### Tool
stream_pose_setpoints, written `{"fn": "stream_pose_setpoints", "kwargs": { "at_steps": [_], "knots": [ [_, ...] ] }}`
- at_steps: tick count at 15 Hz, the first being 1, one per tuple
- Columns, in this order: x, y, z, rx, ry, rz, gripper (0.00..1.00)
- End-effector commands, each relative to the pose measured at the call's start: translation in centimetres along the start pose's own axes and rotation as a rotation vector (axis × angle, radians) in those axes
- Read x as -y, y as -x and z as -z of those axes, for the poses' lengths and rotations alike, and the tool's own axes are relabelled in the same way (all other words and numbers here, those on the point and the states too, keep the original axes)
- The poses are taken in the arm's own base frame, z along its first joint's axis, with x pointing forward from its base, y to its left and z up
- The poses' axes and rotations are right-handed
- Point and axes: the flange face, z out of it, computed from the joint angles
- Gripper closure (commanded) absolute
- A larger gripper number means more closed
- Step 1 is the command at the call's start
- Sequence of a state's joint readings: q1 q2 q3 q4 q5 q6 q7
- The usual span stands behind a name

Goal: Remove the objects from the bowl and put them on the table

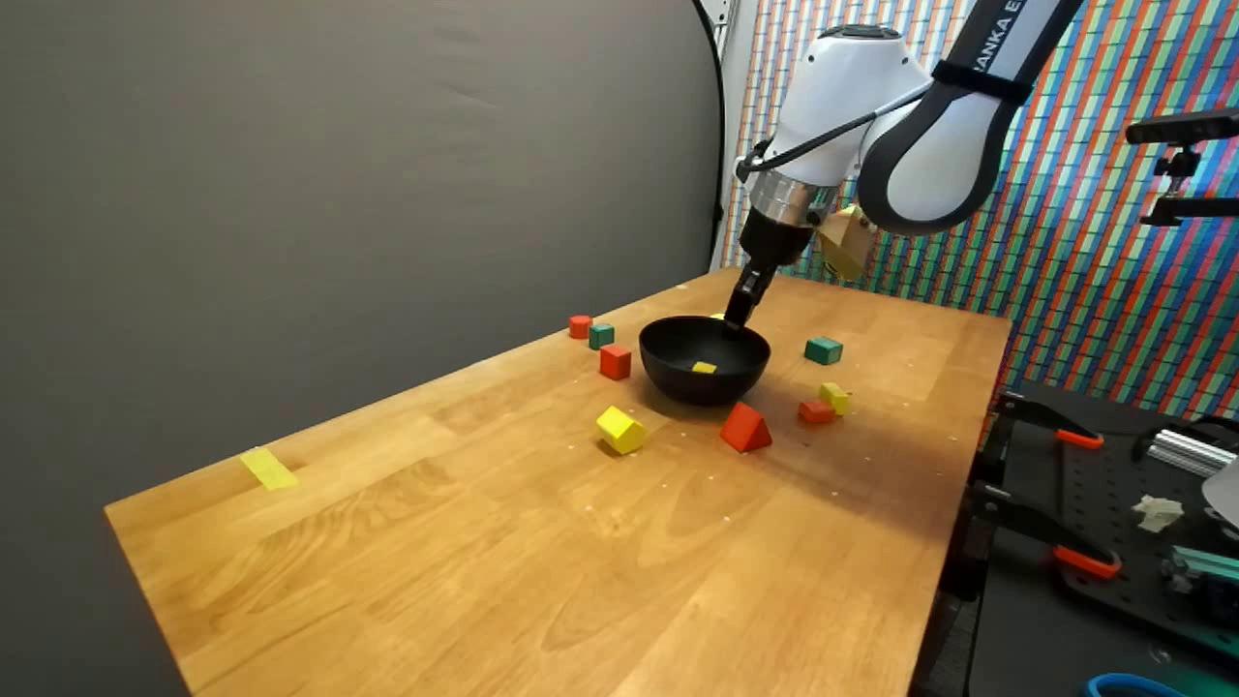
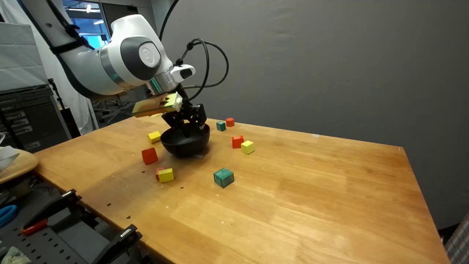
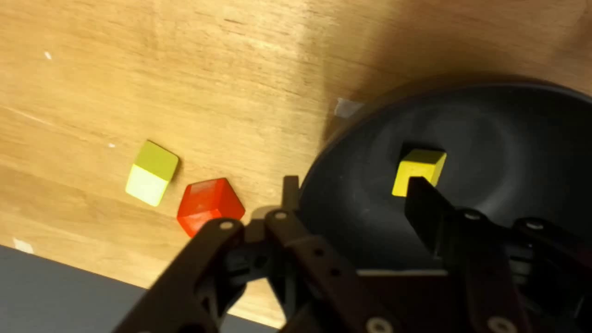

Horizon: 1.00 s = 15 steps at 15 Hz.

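Nearest in the wrist view: one pincer (image 3: 354, 199), black, jaws spread, nothing clasped; one side overlaps the yellow block (image 3: 416, 168) inside the bowl (image 3: 467, 125) in that view, contact not determinable. Bowl: round, black, mouth up on the desk (image 1: 484, 552), rim seeming slightly tilted in both exterior views. Contents, visible: that block alone; further pieces behind the pincer cannot be ruled out. Out on the desk, counted in an exterior view, eight pieces: red block (image 1: 581, 327) and green block (image 1: 601, 336), side by side; second red block (image 1: 616, 362), near the bowl; second yellow block (image 1: 620, 430); red prism (image 1: 745, 428); third red block (image 1: 816, 411) just beside third yellow block (image 1: 834, 398); second green block (image 1: 824, 350), apart from the rest. Also noted: yellow sliver (image 1: 717, 316) past the bowl's rim, too little showing to identify. Not counted: flat yellow strip (image 1: 269, 468), away from the group. Condition of task, by judgement: nearly complete, most visible pieces being outside the bowl. Outstanding: closing on the block in the bowl, lifting it over the rim, laying it on the desk, releasing it.
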<state>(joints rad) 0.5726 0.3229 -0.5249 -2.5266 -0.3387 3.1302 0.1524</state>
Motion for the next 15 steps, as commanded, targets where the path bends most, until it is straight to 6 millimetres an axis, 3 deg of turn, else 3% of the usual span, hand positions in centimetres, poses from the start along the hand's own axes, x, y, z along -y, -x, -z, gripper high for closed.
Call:
{"fn": "stream_pose_setpoints", "kwargs": {
  "at_steps": [1,3,8,12,15],
  "knots": [
    [0.6,0.5,1.8,-0.026,-0.06,0.078,0.07],
    [1.5,0.1,1.4,-0.039,-0.09,0.129,0.0],
    [3.8,-1.8,-2.2,-0.022,-0.213,0.224,0.0],
    [1.9,-4.3,-5.3,0.014,-0.298,0.247,0.0],
    [-0.5,-5.7,-6.5,0.029,-0.329,0.245,0.0]
  ]
}}
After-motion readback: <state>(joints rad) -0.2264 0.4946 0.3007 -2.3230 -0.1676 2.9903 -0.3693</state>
